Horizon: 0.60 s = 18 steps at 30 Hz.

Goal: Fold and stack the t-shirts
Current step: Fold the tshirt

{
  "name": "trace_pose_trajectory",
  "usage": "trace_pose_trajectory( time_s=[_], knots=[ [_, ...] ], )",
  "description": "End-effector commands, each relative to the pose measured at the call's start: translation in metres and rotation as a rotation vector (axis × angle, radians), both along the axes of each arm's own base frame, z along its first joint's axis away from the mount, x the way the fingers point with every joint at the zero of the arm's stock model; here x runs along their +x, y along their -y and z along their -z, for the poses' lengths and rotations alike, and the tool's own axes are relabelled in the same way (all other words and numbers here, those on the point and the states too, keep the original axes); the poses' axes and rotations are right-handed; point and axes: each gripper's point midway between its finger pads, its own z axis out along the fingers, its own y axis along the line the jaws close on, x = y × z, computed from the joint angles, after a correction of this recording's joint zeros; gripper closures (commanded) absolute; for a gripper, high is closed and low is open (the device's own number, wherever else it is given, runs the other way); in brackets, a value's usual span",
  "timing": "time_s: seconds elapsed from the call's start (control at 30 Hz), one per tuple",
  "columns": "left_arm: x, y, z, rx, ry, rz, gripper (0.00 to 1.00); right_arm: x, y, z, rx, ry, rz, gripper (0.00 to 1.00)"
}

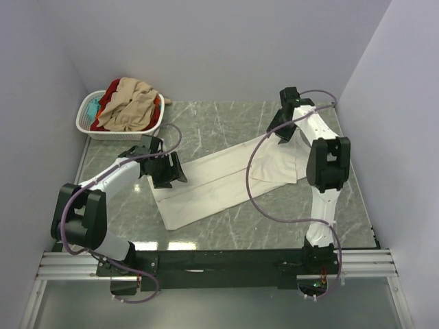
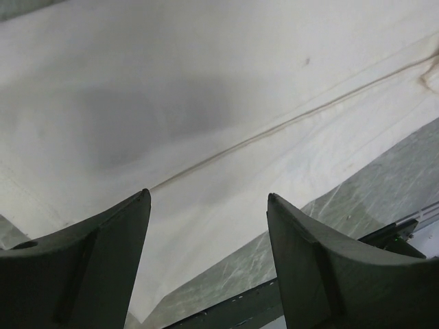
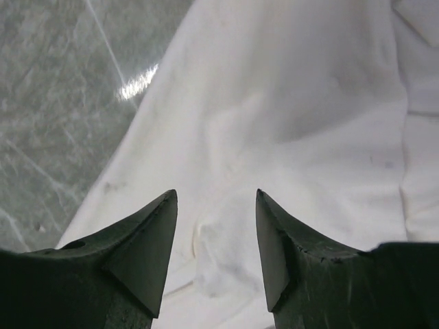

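From above, fingertips of both claws show, and my right arm covers part of the cream-white t-shirt [image 1: 219, 181] at its far right end. In the white basket [image 1: 89, 127], at the table's [image 1: 206, 123] far left corner, the other shirts are heaped. The tan one [image 1: 127, 106] lies on top, the red one [image 1: 110, 91] shows only at its edges, and the teal one [image 1: 92, 107] is a mere sliver.

The cream-white shirt lies as a long band across the middle of the table, from near left towards far right. My left claw [image 2: 208, 195] stands wide over its left end, nothing between the fingers. My right claw [image 3: 215, 193] is parted somewhat less over the right end, gripping nothing. Both wrist views cut the cloth off at their edges.
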Motion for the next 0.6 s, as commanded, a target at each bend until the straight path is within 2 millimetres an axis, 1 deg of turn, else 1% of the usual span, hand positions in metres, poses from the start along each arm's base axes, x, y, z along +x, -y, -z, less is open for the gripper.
trace_pose_trajectory(
  time_s=[0.0,0.03,0.07,0.1,0.13,0.17,0.23,0.27,0.33,0.37,0.43,0.47,0.53,0.57],
  knots=[
    [-0.006,-0.005,0.011,0.023,-0.003,-0.017,0.26,-0.013,-0.005,-0.056,0.051,0.125,-0.014,0.44],
    [-0.009,-0.006,0.014,0.025,-0.012,-0.019,0.26,-0.019,-0.004,-0.057,0.051,0.128,-0.014,0.44],
    [-0.009,-0.009,0.018,0.041,-0.011,-0.032,0.26,-0.026,-0.01,-0.057,0.069,0.129,-0.027,0.44],
    [-0.013,-0.011,0.024,0.048,-0.026,-0.039,0.26,-0.041,-0.012,-0.053,0.08,0.122,-0.032,0.44],
    [-0.014,-0.011,0.026,0.052,-0.03,-0.043,0.26,-0.048,-0.015,-0.05,0.091,0.117,-0.038,0.44],
    [-0.016,-0.013,0.029,0.057,-0.035,-0.05,0.26,-0.063,-0.019,-0.044,0.106,0.104,-0.046,0.44],
    [-0.022,-0.014,0.036,0.057,-0.055,-0.06,0.26,-0.078,-0.024,-0.035,0.123,0.089,-0.053,0.44],
    [-0.025,-0.013,0.038,0.055,-0.06,-0.058,0.26,-0.091,-0.027,-0.026,0.13,0.075,-0.059,0.44],
    [-0.032,-0.013,0.043,0.056,-0.076,-0.063,0.26,-0.104,-0.03,-0.017,0.142,0.06,-0.062,0.44],
    [-0.033,-0.012,0.043,0.057,-0.074,-0.063,0.26,-0.115,-0.03,-0.004,0.142,0.027,-0.058,0.44],
    [-0.04,-0.01,0.046,0.062,-0.089,-0.067,0.25,-0.122,-0.027,0.004,0.138,0.016,-0.055,0.44],
    [-0.042,-0.009,0.047,0.062,-0.089,-0.068,0.25,-0.128,-0.026,0.014,0.13,-0.014,-0.056,0.44],
    [-0.051,-0.003,0.05,0.061,-0.106,-0.071,0.25,-0.133,-0.022,0.022,0.11,-0.042,-0.056,0.44],
    [-0.056,0.002,0.05,0.062,-0.107,-0.059,0.26,-0.136,-0.02,0.03,0.097,-0.07,-0.06,0.45]
  ],
)
